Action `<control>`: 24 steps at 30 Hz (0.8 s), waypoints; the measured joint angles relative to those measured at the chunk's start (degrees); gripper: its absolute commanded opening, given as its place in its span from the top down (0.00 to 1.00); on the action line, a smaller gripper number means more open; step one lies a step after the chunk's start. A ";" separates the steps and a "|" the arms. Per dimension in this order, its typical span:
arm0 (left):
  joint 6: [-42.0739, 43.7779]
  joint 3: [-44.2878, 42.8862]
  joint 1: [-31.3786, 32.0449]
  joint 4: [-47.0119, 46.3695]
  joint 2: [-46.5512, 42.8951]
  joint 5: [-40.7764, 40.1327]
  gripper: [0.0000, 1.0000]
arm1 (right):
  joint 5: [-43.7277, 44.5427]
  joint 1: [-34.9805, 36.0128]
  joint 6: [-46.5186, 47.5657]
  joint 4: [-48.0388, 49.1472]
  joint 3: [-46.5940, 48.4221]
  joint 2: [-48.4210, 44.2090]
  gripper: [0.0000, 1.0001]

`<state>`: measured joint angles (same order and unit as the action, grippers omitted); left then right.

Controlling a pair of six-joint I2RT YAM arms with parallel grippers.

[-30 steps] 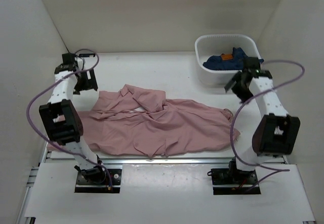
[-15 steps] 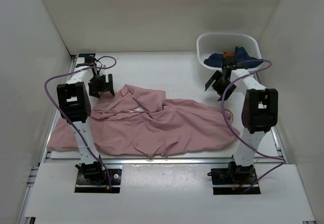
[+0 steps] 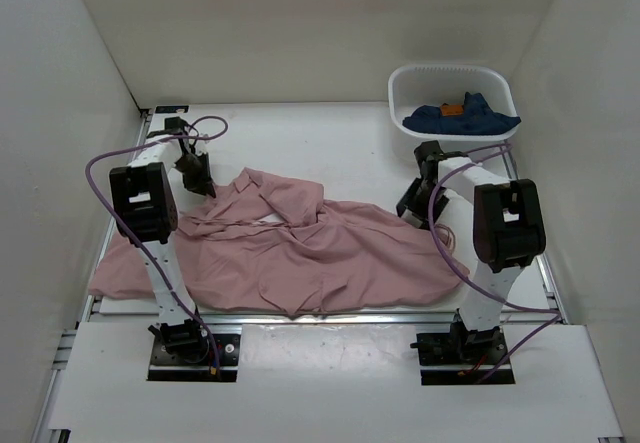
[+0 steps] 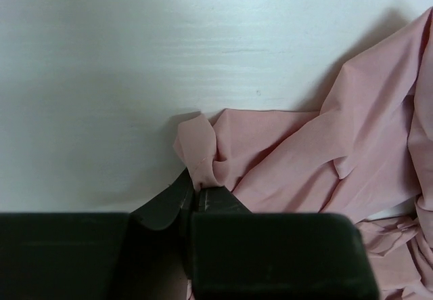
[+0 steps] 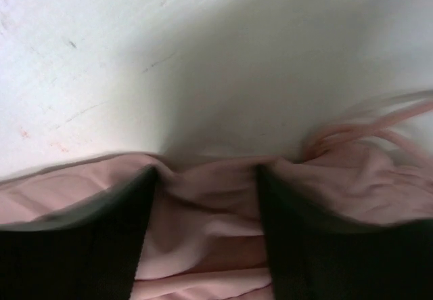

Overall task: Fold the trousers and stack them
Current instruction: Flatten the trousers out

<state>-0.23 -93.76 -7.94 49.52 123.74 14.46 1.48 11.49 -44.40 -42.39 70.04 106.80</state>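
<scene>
The dusty-pink trousers (image 3: 300,248) lie spread and wrinkled across the middle of the table. My left gripper (image 3: 200,185) is down at their far left corner. In the left wrist view it (image 4: 196,191) is shut on a small bunched fold of the trousers (image 4: 304,158), which pokes up from between the tips. My right gripper (image 3: 412,211) is down on the far right edge of the cloth. In the right wrist view its jaws (image 5: 206,178) stand apart, astride a gathered ridge of pink fabric (image 5: 203,212), and the picture is blurred.
A white basket (image 3: 450,69) stands at the back right with a dark navy garment (image 3: 460,116) carrying an orange tag inside. White walls close in the table on three sides. A metal rail (image 3: 320,318) runs along the near edge by the arm bases.
Both arms have swung in and dropped onto the trousers' far edge. The left gripper has shut on a fold of cloth. The right gripper's jaws have narrowed around the fabric.
</scene>
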 measured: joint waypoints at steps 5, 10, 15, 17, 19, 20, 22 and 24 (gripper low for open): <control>0.00 1.40 -1.73 1.05 -1.36 -0.94 0.86 | -1.33 0.98 -0.39 0.22 0.04 0.70 1.00; 0.00 -1.09 -5.01 2.14 -3.61 -4.09 0.86 | 0.37 0.98 0.28 0.04 0.90 0.24 1.00; 0.00 -9.66 -7.30 1.09 -7.72 -8.74 0.86 | 8.92 -1.05 3.32 -2.03 10.27 -2.93 1.00; 0.02 -11.23 -7.67 -0.09 -11.61 -10.60 0.86 | 12.70 -1.77 4.44 -1.86 12.85 -7.17 1.00; 0.02 -11.63 -7.76 -0.96 -16.00 -11.80 0.86 | 16.00 -2.23 5.20 -1.14 13.16 -13.07 1.00; 0.02 -11.61 -7.74 -1.36 -18.34 -12.46 0.86 | 17.40 -2.38 5.51 -0.94 12.76 -16.06 1.00; 0.02 -10.27 -7.67 -2.89 -23.37 -13.29 0.86 | 19.67 -2.54 5.86 0.22 10.49 -21.86 1.00; 0.02 -5.35 -7.56 -5.49 -28.39 -14.25 0.86 | 21.16 -2.64 5.97 1.64 6.34 -26.97 1.00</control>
<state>-0.21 -99.11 -15.51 44.03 95.35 0.21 22.63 8.84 -38.44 -40.75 76.38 79.83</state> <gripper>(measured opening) 0.153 0.009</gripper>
